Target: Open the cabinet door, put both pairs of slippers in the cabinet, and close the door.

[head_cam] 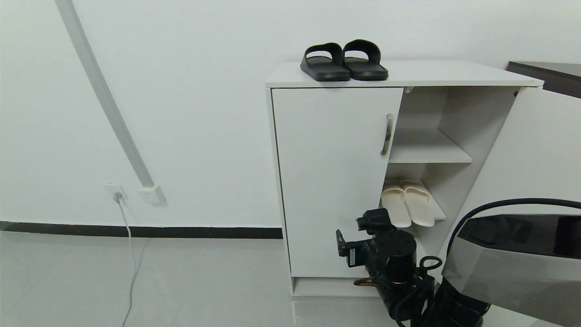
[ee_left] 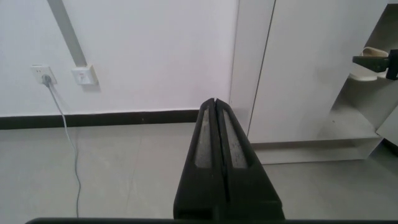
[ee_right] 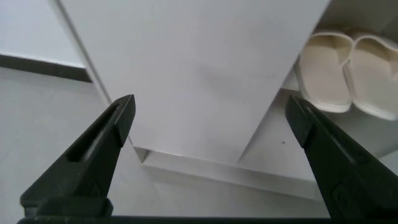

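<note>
Before door edge (ee_right: 273,93), right pincer (ee_right: 210,102) gapes.

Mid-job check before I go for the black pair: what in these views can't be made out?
Head view: whatever sits behind the shut left door; the door hides it.
Head view: bottom compartment of the cabinet, mostly blocked by the right claw and its arm.
Head view: open right door, cut off at the picture edge.
Right wrist view: white slippers, cropped by the picture edge.
</note>
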`<state>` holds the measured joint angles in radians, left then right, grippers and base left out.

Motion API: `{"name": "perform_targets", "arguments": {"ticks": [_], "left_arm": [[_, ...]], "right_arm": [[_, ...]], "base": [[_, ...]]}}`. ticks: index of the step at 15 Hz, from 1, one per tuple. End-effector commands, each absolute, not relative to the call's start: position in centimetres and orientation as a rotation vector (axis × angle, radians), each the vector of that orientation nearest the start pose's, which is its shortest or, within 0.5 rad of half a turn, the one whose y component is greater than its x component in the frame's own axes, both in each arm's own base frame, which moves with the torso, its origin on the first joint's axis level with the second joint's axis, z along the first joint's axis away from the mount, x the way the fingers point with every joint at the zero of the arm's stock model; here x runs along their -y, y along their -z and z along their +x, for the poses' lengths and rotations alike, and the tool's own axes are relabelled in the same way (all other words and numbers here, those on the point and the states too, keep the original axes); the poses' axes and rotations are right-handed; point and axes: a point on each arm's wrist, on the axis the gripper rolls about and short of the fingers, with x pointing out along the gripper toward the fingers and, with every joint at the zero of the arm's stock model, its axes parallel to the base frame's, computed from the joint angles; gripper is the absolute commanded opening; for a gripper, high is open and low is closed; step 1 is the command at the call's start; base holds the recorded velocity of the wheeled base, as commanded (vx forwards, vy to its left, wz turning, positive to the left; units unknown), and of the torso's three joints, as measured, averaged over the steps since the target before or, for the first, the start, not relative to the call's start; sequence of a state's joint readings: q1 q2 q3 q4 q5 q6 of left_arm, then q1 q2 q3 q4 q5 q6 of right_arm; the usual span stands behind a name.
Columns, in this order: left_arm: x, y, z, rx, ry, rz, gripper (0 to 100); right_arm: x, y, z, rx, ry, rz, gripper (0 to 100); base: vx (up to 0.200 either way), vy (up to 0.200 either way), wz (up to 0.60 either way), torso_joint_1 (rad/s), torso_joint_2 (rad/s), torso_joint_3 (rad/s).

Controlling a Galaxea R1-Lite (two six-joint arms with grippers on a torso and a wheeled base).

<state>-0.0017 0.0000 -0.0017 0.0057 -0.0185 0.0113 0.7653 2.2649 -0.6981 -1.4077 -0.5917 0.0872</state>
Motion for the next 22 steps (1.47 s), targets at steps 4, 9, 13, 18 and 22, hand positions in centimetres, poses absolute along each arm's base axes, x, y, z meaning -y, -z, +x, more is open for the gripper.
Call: {"name": "perform_targets", "arguments": {"ticks": [4,9,13,18,22], "left_arm": [[0.03,-7.53,-2.28,-0.006,0.018,0.011,0],[0.04,-7.53,-2.28,-0.006,0.02,0.011,0],[0.04,-7.53,-2.28,-0.006,0.02,0.011,0],[0.04,-7.53,-2.28,-0.006,0.02,0.011,0],[0.04,-7.53,-2.28,-0.006,0.02,0.011,0]], "right_arm": [[-24.52,-3.86,27.16,-0.135,-0.172,-0.019,100],[-24.53,-3.82,27.18,-0.131,-0.171,-0.016,100],[-24.53,-3.82,27.18,-0.131,-0.171,-0.016,100],[-24.55,-3.6,27.2,-0.136,-0.17,-0.02,100],[-24.57,-3.62,27.22,-0.135,-0.172,-0.021,100]], "base": [[0.0,0.0,0.0,0.0,0.0,0.0],[0.0,0.0,0.0,0.002,-0.01,-0.015],[0.0,0.0,0.0,0.066,-0.34,-0.278],[0.0,0.0,0.0,0.121,-0.45,-0.332],[0.0,0.0,0.0,0.166,-0.48,-0.321]]}}
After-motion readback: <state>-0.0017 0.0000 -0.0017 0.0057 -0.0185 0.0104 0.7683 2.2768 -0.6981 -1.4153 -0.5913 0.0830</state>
